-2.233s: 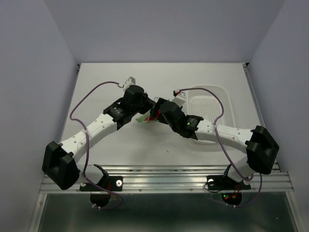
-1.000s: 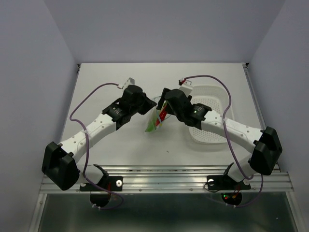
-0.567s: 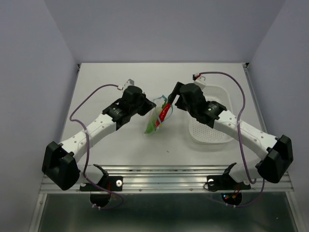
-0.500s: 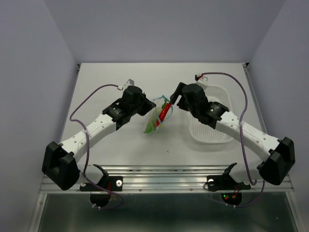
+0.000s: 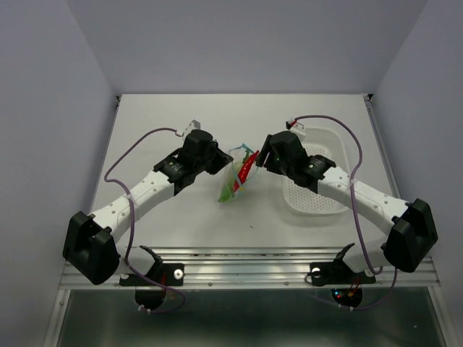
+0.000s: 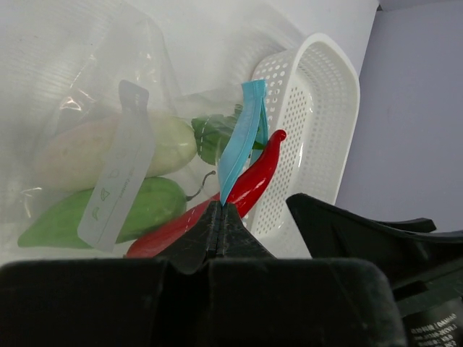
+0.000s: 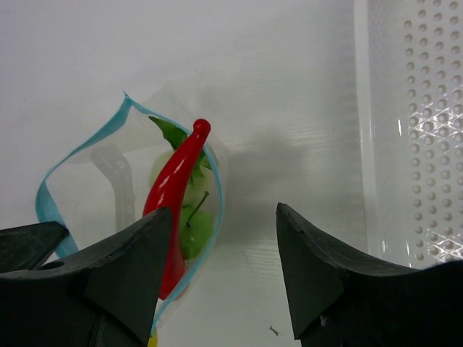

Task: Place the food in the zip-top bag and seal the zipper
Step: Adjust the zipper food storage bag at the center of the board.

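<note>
The clear zip-top bag (image 5: pixel 231 184) hangs at mid-table from my left gripper (image 5: pixel 221 162), which is shut on its blue zipper (image 6: pixel 242 137). Inside lie the white radish (image 6: pixel 108 152) and the green pod (image 6: pixel 101 213). The red chili (image 6: pixel 242 189) slants up with its tip poking out of the open mouth. My right gripper (image 5: pixel 262 159) is open and empty just right of the bag. In the right wrist view the gripper (image 7: pixel 223 217) is over the table beside the chili (image 7: pixel 173 210), and the zipper (image 7: pixel 45 189) gapes in a loop.
The white perforated basket (image 5: pixel 334 148) lies at the right, partly under my right arm; it also shows in the left wrist view (image 6: pixel 311 137) and the right wrist view (image 7: pixel 412 144). Purple cables loop over both arms.
My right gripper has left the bag, pulled back right, then eased closer again, open. The bag with the food has stayed hanging from my left gripper.
</note>
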You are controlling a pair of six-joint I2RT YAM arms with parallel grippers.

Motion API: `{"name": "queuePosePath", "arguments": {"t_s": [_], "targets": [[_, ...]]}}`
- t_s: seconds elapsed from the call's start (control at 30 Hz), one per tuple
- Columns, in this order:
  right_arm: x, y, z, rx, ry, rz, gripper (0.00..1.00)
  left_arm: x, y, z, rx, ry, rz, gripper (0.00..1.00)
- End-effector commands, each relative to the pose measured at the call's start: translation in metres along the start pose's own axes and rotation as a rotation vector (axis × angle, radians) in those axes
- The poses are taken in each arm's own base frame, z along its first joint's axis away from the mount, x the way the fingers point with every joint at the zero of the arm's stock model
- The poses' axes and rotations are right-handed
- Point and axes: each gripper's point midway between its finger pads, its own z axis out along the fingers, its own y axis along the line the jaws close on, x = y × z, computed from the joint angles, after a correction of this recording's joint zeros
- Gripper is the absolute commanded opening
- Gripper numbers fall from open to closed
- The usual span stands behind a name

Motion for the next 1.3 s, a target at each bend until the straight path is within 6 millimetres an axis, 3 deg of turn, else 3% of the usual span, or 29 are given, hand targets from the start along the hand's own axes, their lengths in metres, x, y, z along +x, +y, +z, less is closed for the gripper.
{"name": "queuePosePath", "arguments": {"t_s": [0.0,0.57,0.8,1.0,1.13,1.27], "targets": [[0.008,0.009,0.008,-0.051,0.027,0.014,0.65,-0.004,-0.008,-0.004,0.038,-0.013,-0.011,0.0],[0.03,-0.005,0.034,-0.019,0.065,0.05,0.56,-0.003,-0.007,-0.005,0.044,-0.008,-0.017,0.0],[0.034,0.0,0.043,-0.045,0.061,0.064,0.54,-0.002,-0.006,-0.007,0.049,-0.005,-0.017,0.0],[0.039,0.01,0.047,-0.1,0.078,0.082,0.47,0.002,-0.002,-0.003,0.043,0.009,-0.022,0.0],[0.039,0.011,0.046,-0.105,0.078,0.086,0.36,0.007,-0.004,-0.004,0.056,0.035,-0.024,0.0],[0.041,0.009,0.047,-0.099,0.08,0.087,0.33,0.007,-0.003,-0.006,0.059,0.031,-0.022,0.0]]}}
